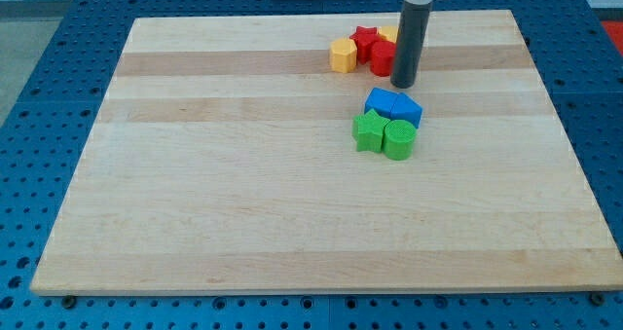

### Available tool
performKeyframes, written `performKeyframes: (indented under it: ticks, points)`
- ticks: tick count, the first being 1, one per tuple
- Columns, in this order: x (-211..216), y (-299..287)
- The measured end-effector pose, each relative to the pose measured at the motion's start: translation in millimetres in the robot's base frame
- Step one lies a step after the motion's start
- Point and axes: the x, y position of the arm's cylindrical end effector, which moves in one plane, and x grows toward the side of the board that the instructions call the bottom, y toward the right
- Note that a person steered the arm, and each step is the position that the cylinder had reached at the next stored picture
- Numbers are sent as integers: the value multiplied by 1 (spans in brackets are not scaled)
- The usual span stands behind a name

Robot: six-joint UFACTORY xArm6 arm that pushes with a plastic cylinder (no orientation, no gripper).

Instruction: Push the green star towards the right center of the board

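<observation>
Green star point(368, 132) sits a little right of the board's middle, packed into a tight knot: a green round block point(399, 139) touches it at its three o'clock, and two blue blocks point(394, 107) press in from about one o'clock. That packing matters, since the star's way to the right centre is blocked by the round green piece, so a push from the star's nine o'clock side would likely shove both together. The tip point(404, 83) stands on the board at about one o'clock from the star, just beyond the blue blocks and apart from them, so it is on the wrong side for a rightward push and would seemingly need to come round. Being a plain rod, it has nothing to open or close, and it touches no block of the green and blue knot. Beside it at its nine to eleven o'clock lie red blocks point(374, 48), a yellow block point(342, 55) and another yellow one half hidden behind the rod. The wooden board point(243, 194) bears no label or writing that I can read.
</observation>
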Motion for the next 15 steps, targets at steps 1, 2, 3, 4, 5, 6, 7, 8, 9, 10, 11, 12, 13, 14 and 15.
performKeyframes:
  ticks: [1,2,3,4,5,6,7,8,9,10,11,12,13,14,15]
  points:
    - [0,-19]
    - [4,-41]
    - [18,-55]
    - [32,-64]
    - [37,-79]
    - [57,-89]
    - [78,-93]
    - [96,-96]
    - [108,-94]
    - [107,-87]
    - [102,-69]
    - [92,-55]
    - [88,-41]
    - [88,-20]
    - [88,-2]
